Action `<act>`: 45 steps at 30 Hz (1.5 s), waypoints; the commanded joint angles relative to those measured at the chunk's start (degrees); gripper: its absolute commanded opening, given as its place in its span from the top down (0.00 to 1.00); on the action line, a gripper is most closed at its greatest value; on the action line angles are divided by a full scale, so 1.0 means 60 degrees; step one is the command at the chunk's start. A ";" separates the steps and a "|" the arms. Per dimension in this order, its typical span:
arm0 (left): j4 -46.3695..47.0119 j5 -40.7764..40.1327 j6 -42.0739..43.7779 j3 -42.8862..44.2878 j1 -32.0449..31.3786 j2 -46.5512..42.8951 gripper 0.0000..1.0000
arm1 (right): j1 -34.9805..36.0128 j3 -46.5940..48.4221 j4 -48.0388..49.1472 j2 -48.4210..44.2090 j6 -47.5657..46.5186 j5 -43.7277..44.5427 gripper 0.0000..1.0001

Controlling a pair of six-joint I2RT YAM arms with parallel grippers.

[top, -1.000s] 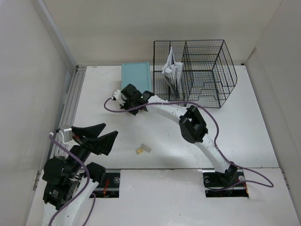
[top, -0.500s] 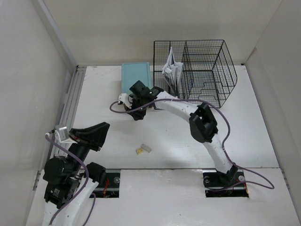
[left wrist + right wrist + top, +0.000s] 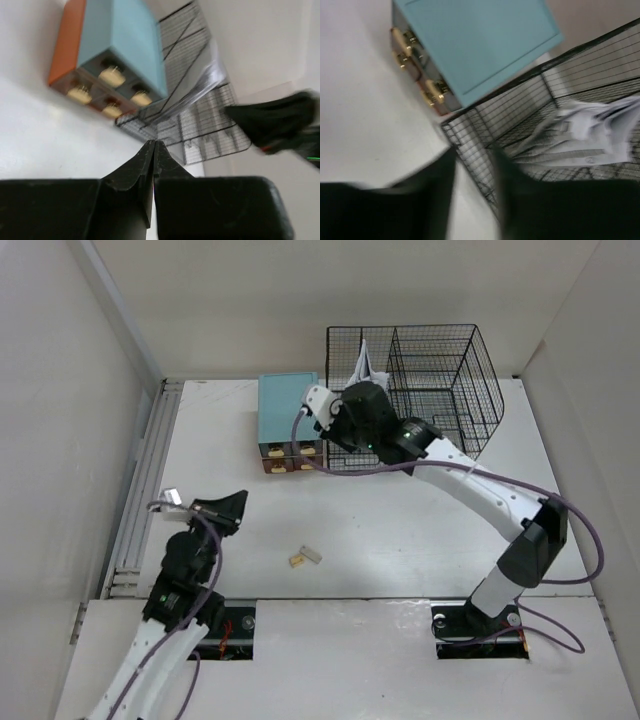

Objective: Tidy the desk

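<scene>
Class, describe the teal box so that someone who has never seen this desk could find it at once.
On the white desk, look to the far edge, where a black wire rack stands. The teal box sits beside it, on the side nearer the metal rail. Unlike the see-through rack, it is solid, with small brass-knobbed drawers in front.

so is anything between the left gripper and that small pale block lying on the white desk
nothing visible does: only bare white desk lies between the shut left gripper and the small pale block. the teal drawer box and black wire rack sit at the far side, off that line
</scene>
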 commanded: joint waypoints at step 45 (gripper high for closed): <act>1.5993 0.0276 -0.4684 0.1662 -0.0697 1.8777 0.66 | -0.3268 -0.0575 0.0824 -0.1343 0.1422 -0.6371 0.43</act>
